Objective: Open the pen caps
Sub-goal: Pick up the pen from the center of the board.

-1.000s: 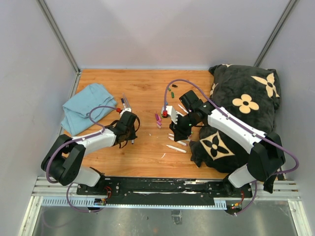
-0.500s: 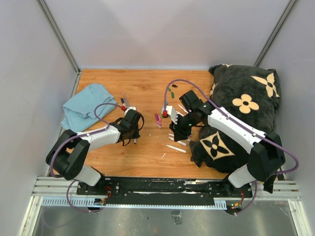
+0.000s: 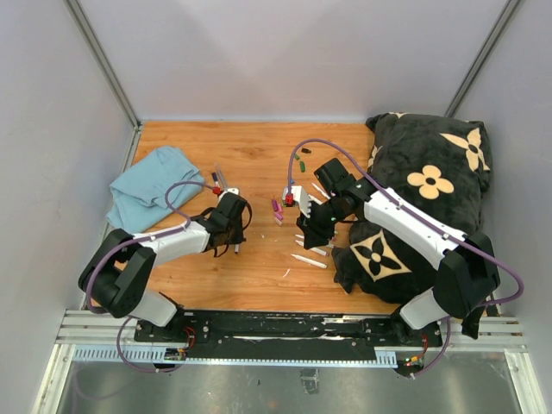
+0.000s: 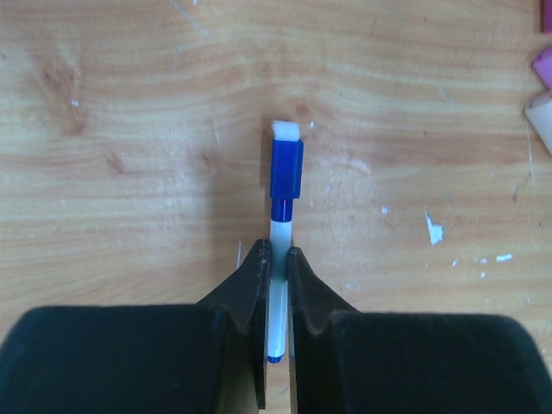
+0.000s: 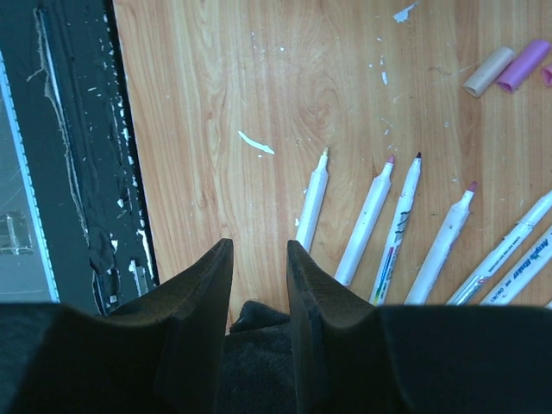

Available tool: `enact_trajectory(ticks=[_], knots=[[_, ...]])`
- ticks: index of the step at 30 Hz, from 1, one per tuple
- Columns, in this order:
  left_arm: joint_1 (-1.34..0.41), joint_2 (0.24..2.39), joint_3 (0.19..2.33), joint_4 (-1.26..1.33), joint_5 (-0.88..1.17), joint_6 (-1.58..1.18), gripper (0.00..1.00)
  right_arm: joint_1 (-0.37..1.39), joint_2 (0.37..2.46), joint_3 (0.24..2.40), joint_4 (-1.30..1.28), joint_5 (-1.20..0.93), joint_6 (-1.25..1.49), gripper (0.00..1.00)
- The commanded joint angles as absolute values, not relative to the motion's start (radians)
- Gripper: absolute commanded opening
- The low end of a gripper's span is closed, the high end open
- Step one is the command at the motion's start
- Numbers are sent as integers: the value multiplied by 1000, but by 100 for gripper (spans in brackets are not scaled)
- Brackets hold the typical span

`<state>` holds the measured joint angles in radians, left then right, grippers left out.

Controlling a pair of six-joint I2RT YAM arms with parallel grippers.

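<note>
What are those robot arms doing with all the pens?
They are pulling caps off markers. The left claw is shut on a white marker, and its blue cap is still on. The right claw is open and empty, hanging above a row of markers that already have their caps off. A few loose caps lie nearby on the wooden table.

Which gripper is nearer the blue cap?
Left. The left gripper clamps the pen just behind the blue cap. The right gripper hangs open over uncapped pens, well off to the right.
</note>
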<state>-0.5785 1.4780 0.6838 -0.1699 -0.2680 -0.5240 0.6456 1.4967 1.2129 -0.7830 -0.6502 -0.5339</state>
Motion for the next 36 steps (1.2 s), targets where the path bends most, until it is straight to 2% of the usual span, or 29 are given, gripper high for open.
enact_trajectory(ticks=[1, 16, 24, 27, 31, 36], knots=[[-586, 1408, 626, -189, -195, -519, 0, 627, 1458, 1196, -778, -727, -546, 32], [-627, 1082, 411, 178, 1, -610, 0, 594, 1344, 1110, -570, -825, -388, 34], [-674, 943, 299, 458, 36, -672, 0, 588, 1340, 1006, -289, -981, -184, 44], [-695, 938, 268, 555, 32, -694, 0, 587, 1339, 986, -217, -1000, -151, 45], [-729, 946, 247, 654, 1, -713, 0, 574, 1316, 931, -141, -1040, -117, 56], [-778, 957, 228, 767, -69, -740, 0, 556, 1335, 876, -19, -1074, 2, 62]])
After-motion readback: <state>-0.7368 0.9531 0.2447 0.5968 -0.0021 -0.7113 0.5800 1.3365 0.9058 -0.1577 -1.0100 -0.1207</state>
